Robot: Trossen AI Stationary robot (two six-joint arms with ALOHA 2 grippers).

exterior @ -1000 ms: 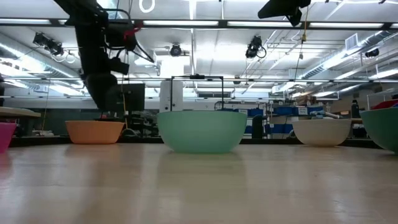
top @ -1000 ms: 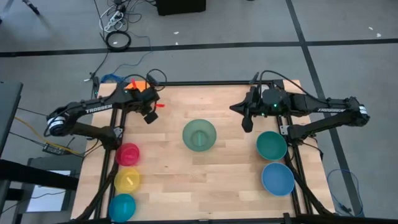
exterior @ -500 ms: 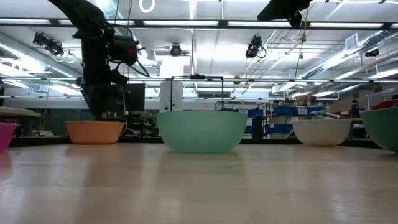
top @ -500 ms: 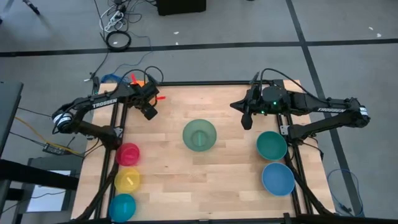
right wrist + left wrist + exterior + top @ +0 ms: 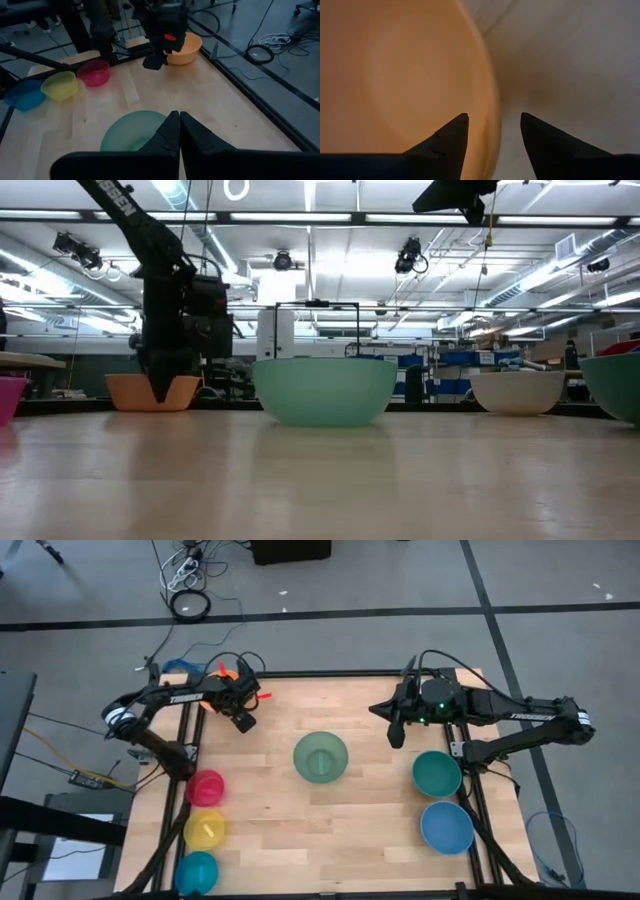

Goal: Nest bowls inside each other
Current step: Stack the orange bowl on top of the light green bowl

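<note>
The orange bowl (image 5: 395, 75) stands on its base at the table's far left corner. My left gripper (image 5: 494, 120) is open and points down over it. One finger is inside the rim (image 5: 492, 107) and one outside, and I cannot tell whether either touches. The low view shows this gripper (image 5: 160, 390) down at the bowl (image 5: 125, 392). The pale green bowl (image 5: 320, 757) sits mid-table. My right gripper (image 5: 179, 117) hangs shut, high above the table's far right part (image 5: 395, 732). The white bowl (image 5: 517, 392) shows only in the low view.
Magenta (image 5: 205, 787), yellow (image 5: 204, 830) and cyan (image 5: 196, 872) bowls line the left edge. Teal (image 5: 437, 773) and blue (image 5: 447, 827) bowls sit along the right edge. Bare wood lies around the pale green bowl and along the near edge.
My left gripper has sunk from above the table's far left part down onto the orange bowl, tipping steeper as it came. The bowls have not moved.
</note>
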